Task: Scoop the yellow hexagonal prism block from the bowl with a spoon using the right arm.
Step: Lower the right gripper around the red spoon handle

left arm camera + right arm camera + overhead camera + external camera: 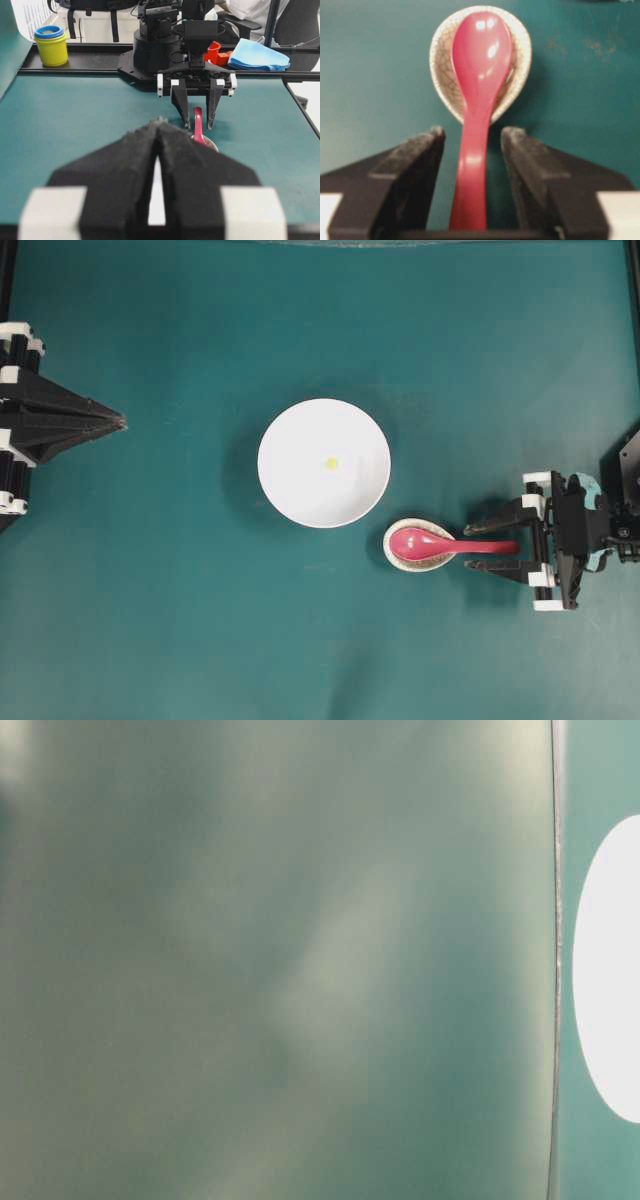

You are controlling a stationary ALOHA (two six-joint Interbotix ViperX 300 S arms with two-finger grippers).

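- Yellow block (332,463) sits near the centre of the white bowl (290,485), mid-table in the overhead view; nothing touches it.
- Far left of overhead: left claw (118,422), jaws pressed together w/ nothing between them; left wrist view shows its pads (125,160) meeting in a thin seam. It is well apart from the bowl.
- Bowl rests on the teal table (180,620); table-level view is mostly blur, only a white edge of the bowl (610,970) at the right.
- Just right of & below the bowl: small speckled dish (397,556) w/ the pink-red spoon (425,542) lying in it, scoop in the dish, handle pointing right. Dish is near the bowl, not touching.
- Right side: right claw (497,546), jaws apart, one on each side of the spoon handle (472,170); right wrist view shows gaps btw handle & both pads (422,150), so no grip.
- Left wrist view, background: stacked yellow/blue cups (51,45) and a blue cloth (260,54) off the table.
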